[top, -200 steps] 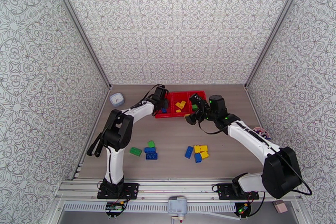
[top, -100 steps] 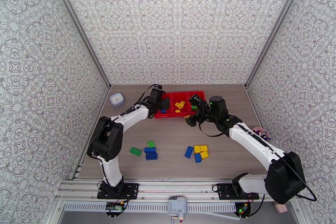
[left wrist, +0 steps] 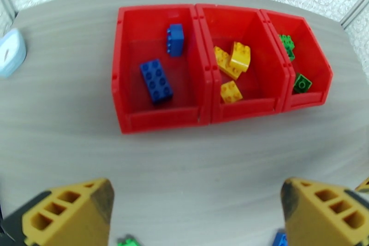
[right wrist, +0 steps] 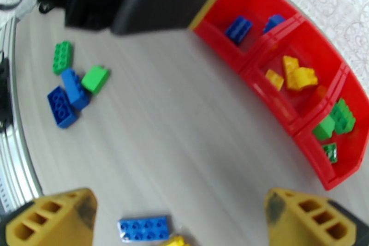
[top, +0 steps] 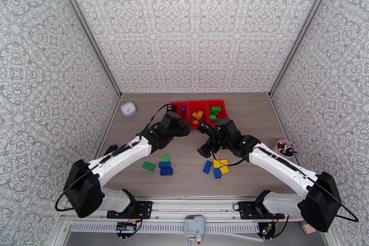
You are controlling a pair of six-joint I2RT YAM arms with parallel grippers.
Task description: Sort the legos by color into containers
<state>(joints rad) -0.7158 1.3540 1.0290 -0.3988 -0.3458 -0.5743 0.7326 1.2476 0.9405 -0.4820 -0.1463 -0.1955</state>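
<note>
Both arms crowd the table just in front of the red tray (top: 203, 101): left gripper (top: 184, 128) at its front-left, right gripper (top: 203, 138) a little further out, in front of the middle bin, the two close together. From the right wrist, the left gripper's dark body blocks the table in front of the tray's left end. Left gripper's jaws are spread wide, nothing between the yellow pads (left wrist: 69, 214); right gripper the same, wide apart and empty. In the tray: two blue bricks (left wrist: 157, 81) in the left bin, three yellow bricks (left wrist: 233, 60) in the middle, green bricks (left wrist: 287, 46) in the right. Loose legos lie well in front of the tray: a green-and-blue group (top: 164, 165) to the front-left, a blue-and-yellow pile (top: 217, 167) front-centre, just beyond the right gripper. White clock (top: 128, 109) sits left of the tray, apart from it; a small cup (top: 286, 147) is front-right of it by the side wall. Tray is glossy hard plastic, three square bins with thin dividers; bricks studded; table (top: 258, 117) matte grey wood grain; pads have open cut-out cells. Tray's back edge is near the patterned back wall; bare table between its front and the loose bricks, and on both sides
</note>
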